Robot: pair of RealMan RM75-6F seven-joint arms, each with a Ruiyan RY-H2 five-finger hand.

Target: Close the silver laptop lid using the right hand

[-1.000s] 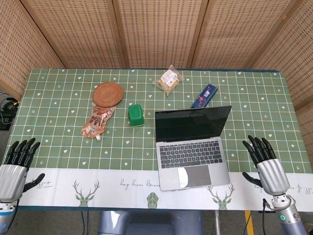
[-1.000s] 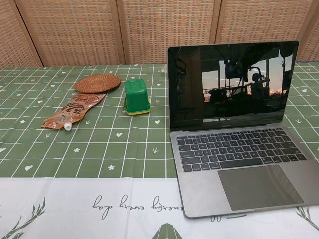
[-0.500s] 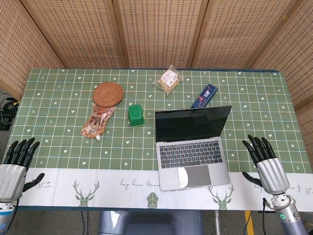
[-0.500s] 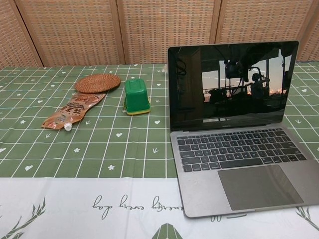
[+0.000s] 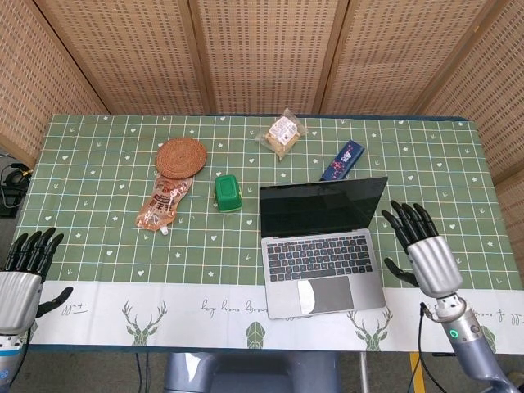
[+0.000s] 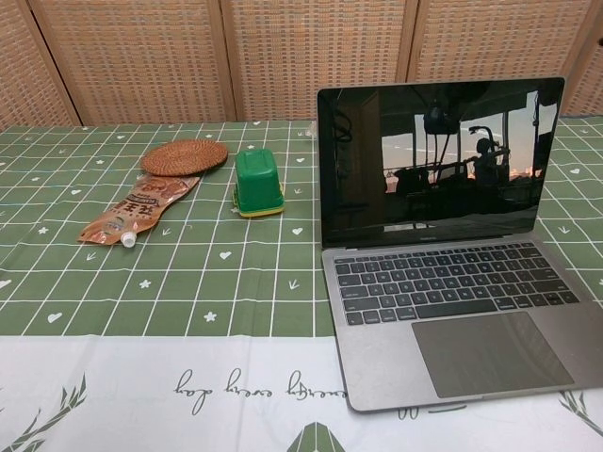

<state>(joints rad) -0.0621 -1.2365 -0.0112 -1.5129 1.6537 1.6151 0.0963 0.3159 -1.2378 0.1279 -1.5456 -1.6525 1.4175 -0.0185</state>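
Just to the left of my right hand stands the silver laptop, lid raised and screen facing me, its base on the near part of the table. The hand hangs beside the laptop's right edge, close but apart from it, palm down, fingers spread and pointing away from me, holding nothing. From the head view the fingertips sit past the hinge line and a little short of the lid's top right corner.

The lid's long axis runs left to right, crosswise to the way my fingers point, and its top edge lies ahead and to the left of the hand. I judge that to be the relation that matters: I have to get the hand up past that top edge and behind the screen, then draw it forward and down toward the keyboard. The chest view shows the screen leaning slightly back from upright, so nothing of the close has begun yet.

My left hand is far off to the left of the laptop at the table's near edge, fingers likewise apart and empty. The right is plainly the nearer one.
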